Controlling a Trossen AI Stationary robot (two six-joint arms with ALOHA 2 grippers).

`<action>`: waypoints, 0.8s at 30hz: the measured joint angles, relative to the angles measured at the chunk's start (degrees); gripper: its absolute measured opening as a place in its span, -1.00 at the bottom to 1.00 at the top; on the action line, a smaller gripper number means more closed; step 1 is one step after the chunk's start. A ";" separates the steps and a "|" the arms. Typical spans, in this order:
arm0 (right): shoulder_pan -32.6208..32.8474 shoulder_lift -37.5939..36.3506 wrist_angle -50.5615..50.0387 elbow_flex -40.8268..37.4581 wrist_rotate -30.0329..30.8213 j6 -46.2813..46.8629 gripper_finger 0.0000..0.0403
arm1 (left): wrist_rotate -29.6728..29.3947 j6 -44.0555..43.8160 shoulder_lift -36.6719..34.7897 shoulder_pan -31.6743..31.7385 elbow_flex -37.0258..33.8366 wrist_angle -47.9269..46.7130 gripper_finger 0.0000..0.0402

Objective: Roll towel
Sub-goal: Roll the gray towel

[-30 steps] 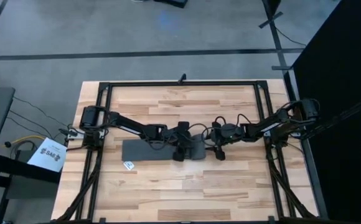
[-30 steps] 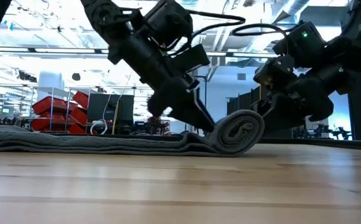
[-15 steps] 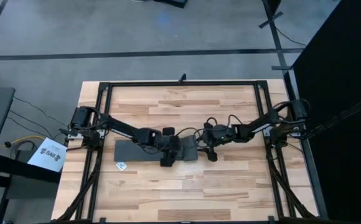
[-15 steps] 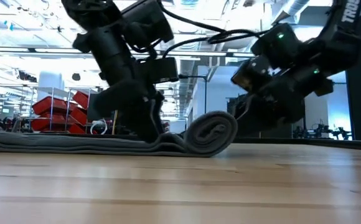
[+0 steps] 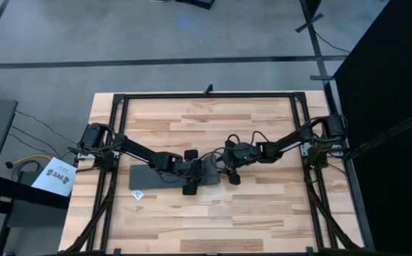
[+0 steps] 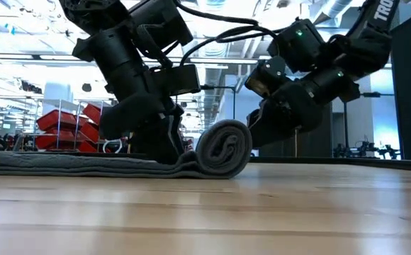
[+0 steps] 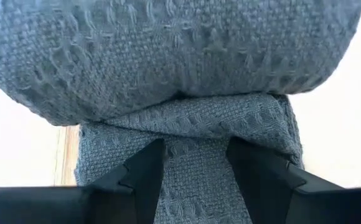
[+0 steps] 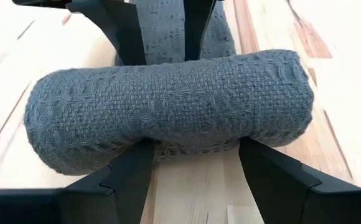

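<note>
- The plain dark grey soft cloth towel [image 5: 167, 176] lies near the middle of the light wooden worktop [image 5: 263, 213], a little toward its left edge; one part is already wound into a thick roll [image 6: 224, 148] and the other part is flat on the wood
- A small white label tag [image 5: 138, 193] shows at the towel's corner that is nearest to the left and front edges of the worktop
- The flat strip runs along the length of the worktop, from the roll toward the left edge, and the axis of the roll lies across this strip, so the roll can travel along it
- The left gripper [image 7: 196, 163] stands on the flat cloth just beside the roll, with its jaws spread apart and grasping nothing; probably it presses the strip down so that the strip does not slide while the roll advances
- The right gripper [image 8: 193, 163] is on the other side of the roll, low at the wood, its two fingers [image 8: 131, 171] wide apart and set against the roll, not clenched on it; it seems placed so to push the roll evenly along its width
- About half of the towel seems left to be rolled
</note>
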 joint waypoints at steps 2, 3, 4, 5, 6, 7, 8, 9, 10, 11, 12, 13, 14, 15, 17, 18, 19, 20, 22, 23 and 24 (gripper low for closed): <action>0.17 0.00 -1.43 0.92 0.00 -0.35 0.12 | -0.02 -0.06 0.04 -0.04 0.00 -0.34 -0.14; 0.17 0.00 -1.77 1.27 0.00 -0.50 0.12 | -0.02 -0.27 0.08 -0.04 0.00 -0.70 -0.14; 0.14 0.00 -2.06 1.59 0.00 -0.52 0.12 | -0.02 -0.51 0.08 -0.04 -0.04 -1.04 -0.14; 0.12 0.00 -2.35 1.85 0.00 -0.54 0.12 | 0.00 -0.87 0.06 -0.04 -0.04 -1.24 -0.14; 0.10 0.00 -2.67 2.05 0.00 -0.66 0.12 | 0.04 -1.13 -0.17 -0.04 -0.02 -1.56 -0.14; 0.08 0.00 -2.93 2.25 0.00 -0.91 0.12 | 0.14 -1.34 -0.33 -0.04 0.00 -2.02 -0.14; 0.08 -0.05 -3.23 2.41 0.00 -1.35 0.12 | 0.27 -1.57 -0.53 -0.04 -0.04 -2.50 -0.14; 0.08 -0.39 -3.67 2.45 0.00 -1.38 0.12 | 0.42 -1.73 -0.83 -0.06 -0.04 -2.97 -0.14; 0.06 -0.56 -3.76 2.45 0.00 -1.55 0.12 | 0.64 -1.73 -1.15 -0.06 -0.06 -3.57 -0.14; -0.12 -0.68 -3.68 2.62 0.00 -1.55 0.12 | 0.79 -1.77 -1.50 -0.06 -0.08 -4.03 -0.14; -0.27 -0.88 -3.81 2.69 -0.02 -1.55 0.12 | 0.88 -1.89 -1.94 -0.08 -0.09 -4.55 -0.14; -0.31 -1.13 -4.17 2.69 0.01 -1.56 0.12 | 0.99 -1.92 -2.29 -0.08 0.03 -5.29 -0.14; -0.32 -1.27 -4.10 2.70 0.02 -1.56 0.12 | 0.99 -1.94 -2.61 -0.08 0.25 -6.42 -0.14; -0.33 -1.38 -3.82 2.72 0.04 -1.56 0.12 | 0.99 -1.90 -3.03 -0.08 0.60 -7.59 -0.14; -0.31 -1.55 -4.01 2.79 0.06 -1.56 0.12 | 0.99 -1.67 -3.59 -0.08 1.44 -10.02 -0.14; -0.25 -1.57 -3.93 3.05 0.04 -1.74 0.12 | 0.99 -1.41 -3.96 -0.08 1.88 -11.30 -0.14; -0.05 -1.57 -3.89 3.34 0.04 -1.83 0.12 | 0.99 -1.20 -4.18 -0.08 2.39 -12.13 -0.14; 0.15 -1.49 -3.85 3.69 0.04 -1.98 0.12 | 0.97 -0.88 -4.42 -0.08 2.98 -12.57 -0.14; 0.43 -1.25 -3.74 4.57 0.05 -2.03 0.12 | 0.93 -0.51 -4.72 -0.08 3.92 -13.68 -0.14; 0.60 -1.22 -3.76 4.80 0.04 -2.09 0.12 | 0.90 -0.50 -4.75 -0.08 4.35 -14.46 -0.14; 0.61 -1.22 -3.77 4.99 0.04 -2.31 0.12 | 0.85 -0.48 -4.75 -0.08 4.71 -15.26 -0.14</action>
